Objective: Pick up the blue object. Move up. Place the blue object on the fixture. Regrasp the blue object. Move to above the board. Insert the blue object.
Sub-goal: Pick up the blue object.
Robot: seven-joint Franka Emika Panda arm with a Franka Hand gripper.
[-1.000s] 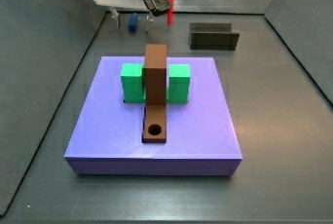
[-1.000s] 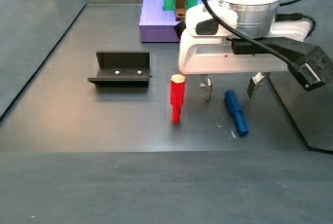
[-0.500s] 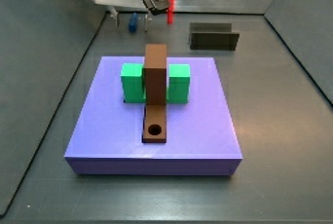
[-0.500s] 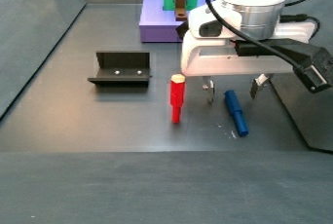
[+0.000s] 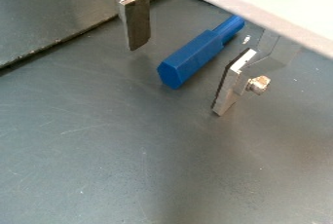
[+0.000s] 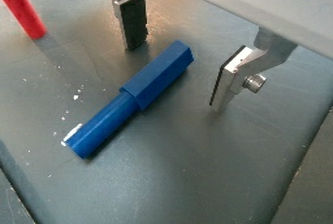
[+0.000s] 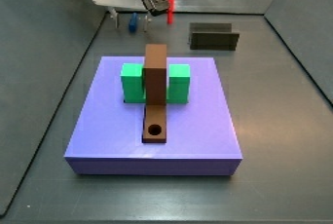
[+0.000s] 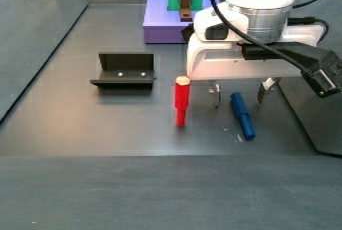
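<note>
Hovering low over the grey floor, gripper (image 8: 238, 91) spread wide, blue peg between the fingers (image 6: 130, 18). Lying flat on the floor beneath, blue peg (image 6: 130, 98), straddled by the two plates in both wrist views but touched by neither. Standing upright just beside the peg, red peg (image 8: 181, 100). Sitting well apart to one side, dark fixture (image 8: 124, 70). Resting farther off, purple board (image 7: 156, 121) carrying green block (image 7: 134, 83) and brown bar (image 7: 156, 92) with round hole.
</note>
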